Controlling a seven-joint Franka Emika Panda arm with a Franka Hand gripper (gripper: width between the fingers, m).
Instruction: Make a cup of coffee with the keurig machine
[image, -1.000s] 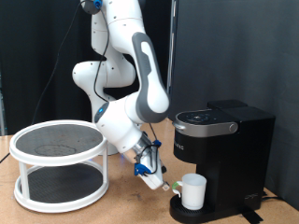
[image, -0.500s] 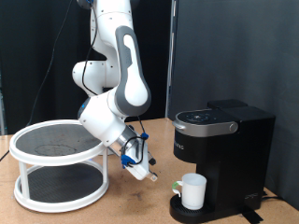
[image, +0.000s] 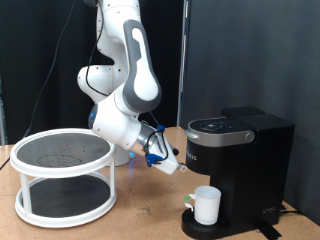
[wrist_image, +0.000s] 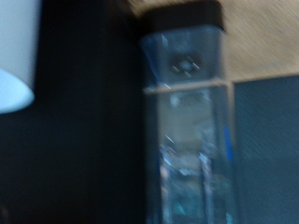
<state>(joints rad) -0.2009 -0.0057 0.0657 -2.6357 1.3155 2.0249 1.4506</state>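
The cup (image: 207, 204) sits on the keurig machine (image: 236, 172) drip base, placed. The tool (image: 172, 165) has lifted away, now beside the machine's front; it's open, not clenched.

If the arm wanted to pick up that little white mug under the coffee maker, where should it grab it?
Probably by the rim or body of the cup, coming in from the exterior view's left. It stands upright on the drip base, with the keurig machine overhanging it and closing off the right. The gripper hovers above and left of it.
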